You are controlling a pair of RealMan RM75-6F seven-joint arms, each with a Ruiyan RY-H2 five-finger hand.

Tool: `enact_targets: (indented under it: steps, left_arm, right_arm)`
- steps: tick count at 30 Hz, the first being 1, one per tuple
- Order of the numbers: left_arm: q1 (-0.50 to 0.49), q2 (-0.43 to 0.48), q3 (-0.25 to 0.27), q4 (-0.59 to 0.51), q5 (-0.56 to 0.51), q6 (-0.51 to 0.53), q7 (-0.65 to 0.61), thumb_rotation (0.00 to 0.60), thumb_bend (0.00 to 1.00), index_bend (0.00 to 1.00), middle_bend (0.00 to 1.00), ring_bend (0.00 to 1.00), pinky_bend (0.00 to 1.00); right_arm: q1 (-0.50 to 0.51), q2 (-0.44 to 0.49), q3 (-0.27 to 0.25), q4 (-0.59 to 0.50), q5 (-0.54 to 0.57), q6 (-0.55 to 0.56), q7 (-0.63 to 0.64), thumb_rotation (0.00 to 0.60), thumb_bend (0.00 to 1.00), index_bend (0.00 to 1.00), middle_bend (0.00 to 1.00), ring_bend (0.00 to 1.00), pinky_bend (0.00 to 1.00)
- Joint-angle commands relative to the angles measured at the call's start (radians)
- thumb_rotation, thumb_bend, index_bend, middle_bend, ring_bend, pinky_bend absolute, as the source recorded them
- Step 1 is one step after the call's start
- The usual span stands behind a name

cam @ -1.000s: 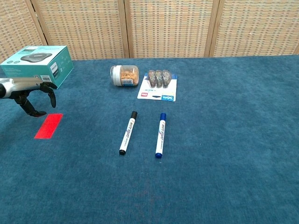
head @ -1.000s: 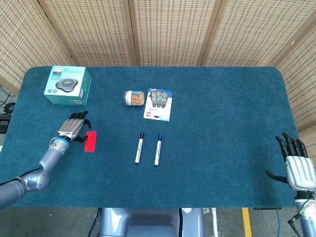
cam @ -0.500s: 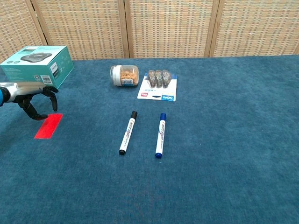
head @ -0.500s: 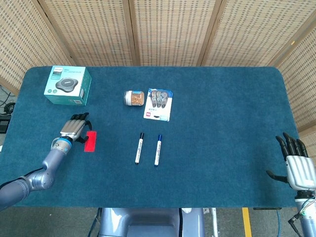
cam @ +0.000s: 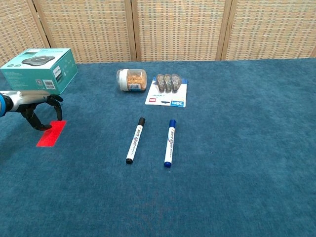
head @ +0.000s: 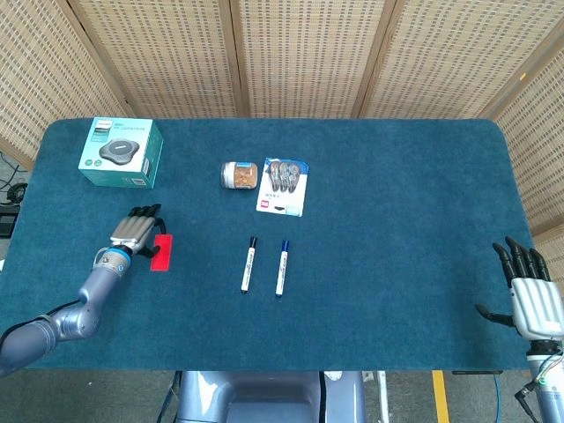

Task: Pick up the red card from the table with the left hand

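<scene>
The red card [head: 160,253] [cam: 51,133] lies flat on the blue table cloth at the left. My left hand [head: 137,230] [cam: 32,101] hovers just over the card's far left end, palm down, fingers apart and curved downward, their tips close to the card's top edge. Nothing is held in it. My right hand [head: 530,295] stands at the table's near right edge, fingers spread and pointing forward, holding nothing; the chest view does not show it.
A teal box [head: 121,152] [cam: 40,68] stands behind the left hand. A snack jar [head: 239,175] [cam: 132,79] on its side, a blister pack [head: 283,185] [cam: 168,90], a black marker [head: 248,264] [cam: 135,139] and a blue marker [head: 281,266] [cam: 169,142] lie mid-table.
The left hand has come down and slightly nearer, its fingertips closing in on the red card's far end. The card and the right hand have not moved.
</scene>
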Motion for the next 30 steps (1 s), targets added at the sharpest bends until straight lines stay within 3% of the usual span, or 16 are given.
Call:
enact_targets:
  steps: [1, 10, 18, 24, 30]
  left_arm:
    - [0.005, 0.011, 0.001, -0.015, 0.008, 0.006, -0.007, 0.6, 0.41, 0.4, 0.0, 0.0, 0.0]
    - [0.015, 0.078, 0.026, -0.095, 0.032, -0.019, -0.017, 0.6, 0.41, 0.4, 0.0, 0.0, 0.0]
    - [0.066, 0.165, -0.008, -0.198, 0.153, 0.072, -0.124, 0.6, 0.4, 0.4, 0.0, 0.0, 0.0]
    - [0.08, 0.098, -0.037, -0.115, 0.211, 0.151, -0.176, 0.6, 0.38, 0.4, 0.0, 0.0, 0.0]
    - [0.052, 0.027, -0.047, -0.023, 0.157, 0.113, -0.133, 0.6, 0.38, 0.4, 0.0, 0.0, 0.0]
  right_arm:
    - [0.0, 0.001, 0.0, 0.0, 0.0, 0.0, 0.001, 0.6, 0.0, 0.0, 0.0, 0.0, 0.0]
    - [0.0, 0.002, 0.0, -0.001, 0.002, -0.001, 0.002, 0.6, 0.0, 0.0, 0.0, 0.0, 0.0]
    - [0.002, 0.002, 0.0, -0.002, 0.006, -0.007, 0.003, 0.6, 0.0, 0.0, 0.0, 0.0, 0.0]
    - [0.004, 0.002, 0.0, -0.001, 0.008, -0.011, 0.005, 0.6, 0.0, 0.0, 0.0, 0.0, 0.0]
    - [0.004, 0.003, 0.001, 0.001, 0.011, -0.015, 0.01, 0.6, 0.0, 0.0, 0.0, 0.0, 0.0]
